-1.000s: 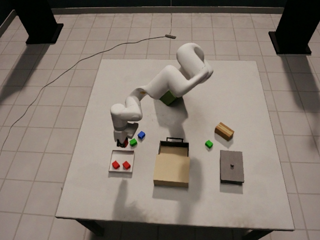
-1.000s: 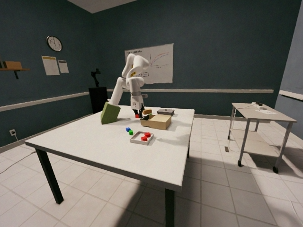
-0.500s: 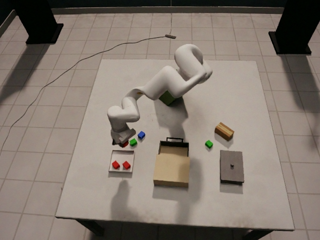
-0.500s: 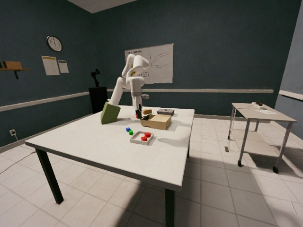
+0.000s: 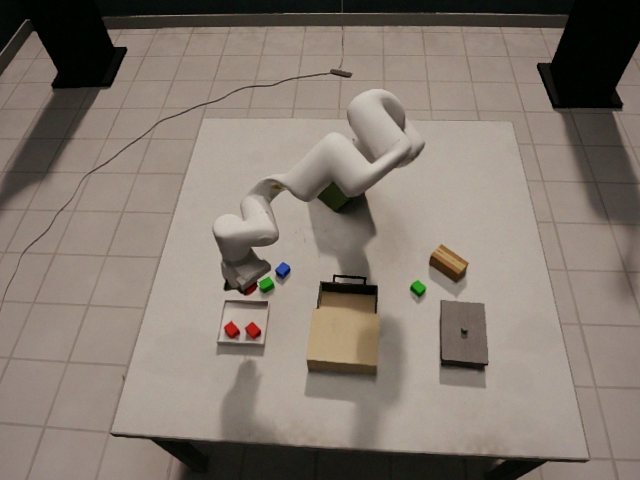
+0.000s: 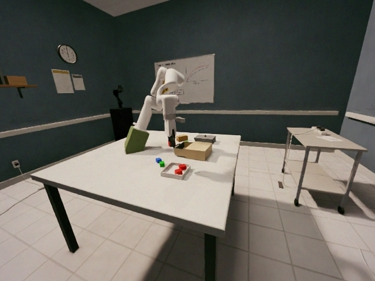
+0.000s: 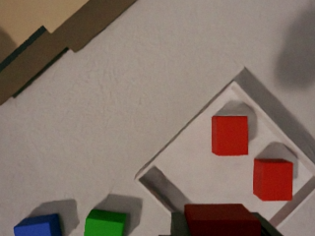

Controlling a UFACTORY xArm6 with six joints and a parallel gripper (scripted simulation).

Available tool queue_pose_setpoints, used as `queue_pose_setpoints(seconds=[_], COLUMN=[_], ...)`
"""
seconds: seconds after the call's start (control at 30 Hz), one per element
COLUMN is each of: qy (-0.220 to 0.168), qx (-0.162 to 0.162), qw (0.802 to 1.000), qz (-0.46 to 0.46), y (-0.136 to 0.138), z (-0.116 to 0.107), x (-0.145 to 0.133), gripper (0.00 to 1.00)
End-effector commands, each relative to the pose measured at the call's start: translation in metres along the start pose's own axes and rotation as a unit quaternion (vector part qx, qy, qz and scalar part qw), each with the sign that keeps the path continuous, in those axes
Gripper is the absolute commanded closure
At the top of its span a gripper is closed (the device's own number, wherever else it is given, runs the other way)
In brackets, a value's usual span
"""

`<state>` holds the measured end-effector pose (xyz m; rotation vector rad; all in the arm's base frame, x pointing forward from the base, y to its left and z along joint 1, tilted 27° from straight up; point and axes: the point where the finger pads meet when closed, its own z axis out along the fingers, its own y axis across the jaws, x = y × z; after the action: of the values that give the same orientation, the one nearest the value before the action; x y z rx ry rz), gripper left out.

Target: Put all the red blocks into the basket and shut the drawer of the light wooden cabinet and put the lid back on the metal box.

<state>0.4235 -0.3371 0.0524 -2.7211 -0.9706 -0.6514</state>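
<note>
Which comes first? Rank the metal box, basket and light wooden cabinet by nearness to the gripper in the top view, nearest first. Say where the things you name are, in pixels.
1. Basket (image 5: 241, 344) (image 6: 171, 175) (image 7: 197, 162), just below the gripper (image 5: 240, 290) (image 6: 171, 141) (image 7: 221, 223) in the picture.
2. Light wooden cabinet (image 5: 343, 338) (image 6: 193, 152) (image 7: 44, 10), middle.
3. Metal box (image 5: 463, 348) (image 6: 204, 141), right side.

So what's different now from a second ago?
The white arm's hand has twisted round, its wrist easing slightly leftward in the top view. It was already gripping a red block and hasn't let go. The two red cubes in the shallow white basket stayed put.
</note>
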Motion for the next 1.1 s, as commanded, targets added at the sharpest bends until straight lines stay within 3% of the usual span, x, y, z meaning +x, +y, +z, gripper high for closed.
queue_pose_setpoints(seconds=[0.0,1.07], qy=[0.000,0.000], qx=[-0.002,-0.002], qw=[1.000,1.000], qz=[0.000,0.000], y=[0.002,0.002], z=[-0.002,0.022], x=[0.000,0.000], gripper=[1.00,1.00])
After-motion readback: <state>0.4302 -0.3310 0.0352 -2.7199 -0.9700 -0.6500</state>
